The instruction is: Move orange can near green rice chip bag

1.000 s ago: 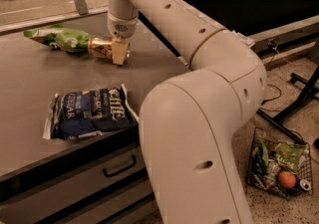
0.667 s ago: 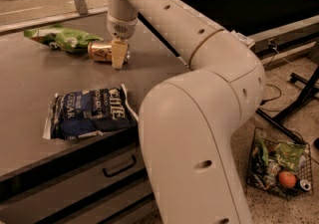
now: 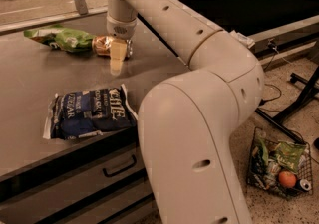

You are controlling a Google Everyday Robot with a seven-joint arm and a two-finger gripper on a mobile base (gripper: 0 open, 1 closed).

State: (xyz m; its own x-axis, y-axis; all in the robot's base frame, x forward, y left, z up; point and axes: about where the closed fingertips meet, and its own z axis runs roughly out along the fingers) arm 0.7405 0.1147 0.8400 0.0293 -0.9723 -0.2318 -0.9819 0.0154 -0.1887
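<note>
Your claw (image 3: 118, 53) is reaching down to the desk (image 3: 35, 81) and sitting open at the orange can (image 3: 102, 45), which is lying on its side just beside the green rice chip bag (image 3: 60, 39). A blue chip bag (image 3: 89, 112) is sitting well apart, near the desk's front edge.

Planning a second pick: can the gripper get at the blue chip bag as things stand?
Probably yes: the gripper sits at the orange can, and the blue chip bag lies flat, uncovered, with bare table between them.
</note>
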